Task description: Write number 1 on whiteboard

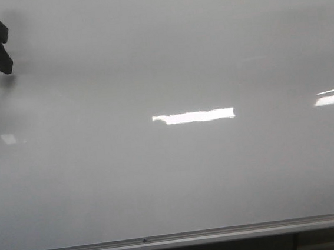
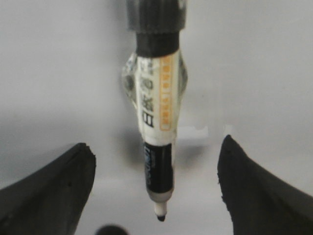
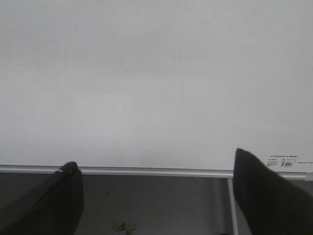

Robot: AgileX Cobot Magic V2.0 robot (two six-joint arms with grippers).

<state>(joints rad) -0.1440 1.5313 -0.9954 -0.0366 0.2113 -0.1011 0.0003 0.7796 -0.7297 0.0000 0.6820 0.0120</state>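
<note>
**Whiteboard bare, marker poised near its upper left**

Whiteboard [image 1: 172, 177] fills nearly the whole front view: a large, glossy, white-grey panel with a silver frame rail [image 1: 166, 241] along its lower edge. No number 1 shows on it in the front view. The right wrist view shows one very faint, thin vertical line [image 3: 182, 96], and you cannot tell whether it is ink or a scuff.

Treat the board as rigid, fixed and slick. You do not grasp it. You only touch it with the pen, and light pressure should be enough on so smooth a surface.

The left tool [image 2: 155, 144] sits at the upper left of the board. Its two dark fingers are spread wide and touch nothing. A marker [image 2: 155, 98] runs down the middle between them, uncapped, with its black tip pointing toward the board. It seems to be fastened higher up on the tool, not pinched by the fingers, but the fastening is blurred. You cannot tell whether the tip touches the board.

The right tool [image 3: 155, 157] is also spread open and empty, low near the rail.

Bright rectangular light reflections [image 1: 194, 116] lie across the middle and right of the board, so do not mistake them for marks. A small printed label [image 3: 287, 163] sits just above the rail. Nothing stands between the pen and the board.
</note>
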